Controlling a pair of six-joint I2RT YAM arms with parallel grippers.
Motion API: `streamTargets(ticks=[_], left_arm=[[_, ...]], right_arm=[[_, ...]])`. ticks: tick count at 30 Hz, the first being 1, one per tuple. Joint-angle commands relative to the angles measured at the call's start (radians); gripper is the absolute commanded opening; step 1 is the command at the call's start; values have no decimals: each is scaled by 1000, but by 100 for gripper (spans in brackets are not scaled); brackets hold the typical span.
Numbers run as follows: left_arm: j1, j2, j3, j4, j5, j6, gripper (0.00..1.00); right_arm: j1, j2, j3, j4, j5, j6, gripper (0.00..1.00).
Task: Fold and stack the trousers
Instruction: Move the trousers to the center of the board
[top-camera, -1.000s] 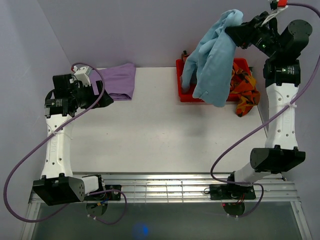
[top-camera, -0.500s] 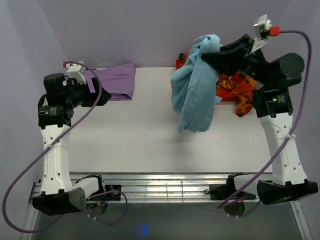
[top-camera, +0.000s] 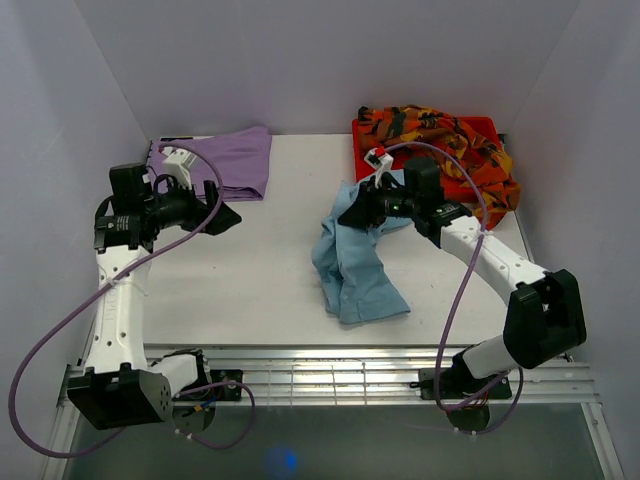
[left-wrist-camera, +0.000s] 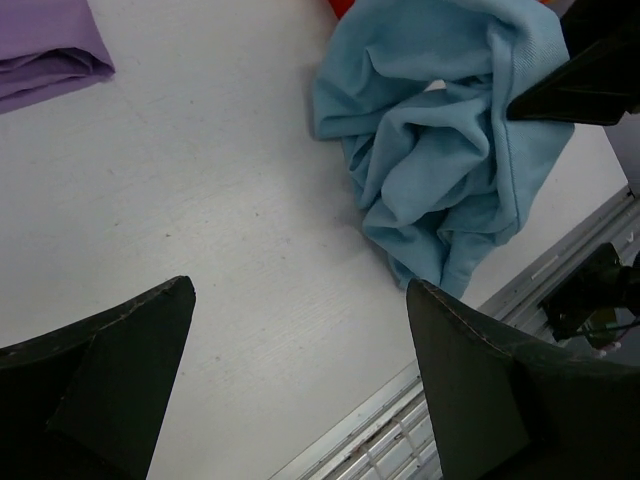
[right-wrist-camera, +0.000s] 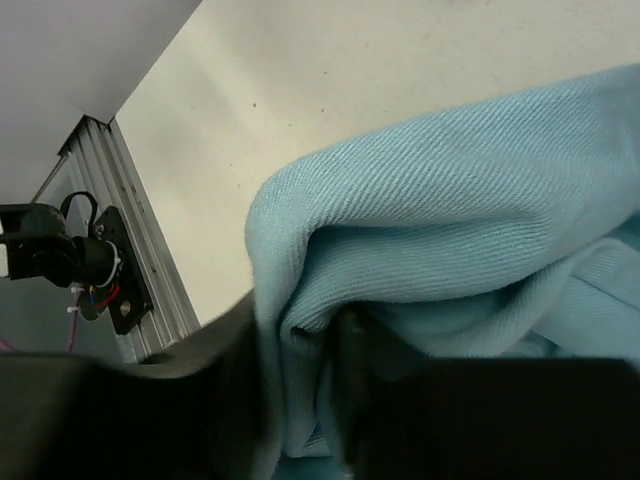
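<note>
Lying nearest of the task's things, the light blue trousers (top-camera: 358, 268) form a crumpled heap on the white table (top-camera: 250, 290), right of centre. Their near end is close to the metal rail (top-camera: 330, 372) along the table's near edge. The heap's long axis runs roughly near to far, with no leg or waistband laid out flat, so I judge the folding not yet begun.

At the heap's far end the right gripper (top-camera: 352, 212) is clenched on a bunched fold. The right wrist view shows blue cloth (right-wrist-camera: 450, 240) pinched between the dark fingers (right-wrist-camera: 150, 410). The right arm bends at its elbow on the right side and reaches left and far, well above the table.

The left gripper (top-camera: 228, 216) hovers over bare table at about the same depth, jaws wide apart and holding nothing. From its wrist camera the heap (left-wrist-camera: 440, 170) lies off to the right, well apart from its fingers (left-wrist-camera: 480, 380). The left arm stands tall from its base, wrist turned rightward toward the cloth. Spreading the trousers probably calls for this arm to cross to the right and take a free edge.

Farther back, the lilac pair (top-camera: 235, 160) lies folded at the far left. The patterned pair (top-camera: 440, 130) spills over the red bin (top-camera: 362, 132) at the far right.
</note>
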Motion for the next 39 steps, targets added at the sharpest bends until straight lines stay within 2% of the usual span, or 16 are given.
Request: streamTargets(ticks=[1,2,4,5,7,8,9,11,17,18,24,27,34,37,38,39], left_arm=[[-1,-29,-53,3,177,104,98],[-1,-42,-85,2,196,126,98],[-7,-59,-116,0,237,172,98],[-19,-66,-140,-2,239,189,98],[-122,-61,-159,-2,208,218,98],[-191,-44,-165,-2,129,225,98],[-310,-35,-171,1,86,239,97],[-419,-21,-179,29,-46,241,95],[-762,74,-176,161,-258,319,95],[-844,121,-174,201,-321,330,95],[-1113,310,-110,317,-453,485,95],[-1200,427,-55,380,-516,509,96],[-1242,701,54,430,-675,514,96],[-1241,724,-5,445,-685,522,87],[-1241,727,-21,442,-698,523,80],[-1241,728,-45,437,-750,519,65]], right_arm=[[58,13,36,139,50,-2,42],[58,30,53,137,52,4,66],[50,79,125,105,43,-11,74],[47,90,149,85,37,-28,84],[35,116,226,-29,53,-126,97],[30,125,250,-83,87,-178,97],[22,130,269,-132,124,-223,97],[-36,139,281,-240,184,-316,97],[-228,147,234,-402,201,-439,92],[-234,150,222,-412,211,-476,91],[-245,209,108,-366,254,-518,86],[-246,257,97,-316,264,-509,84],[-248,390,90,-260,325,-499,75],[-255,374,30,-201,357,-496,69],[-257,368,18,-193,371,-495,67],[-257,360,11,-190,374,-495,66]])
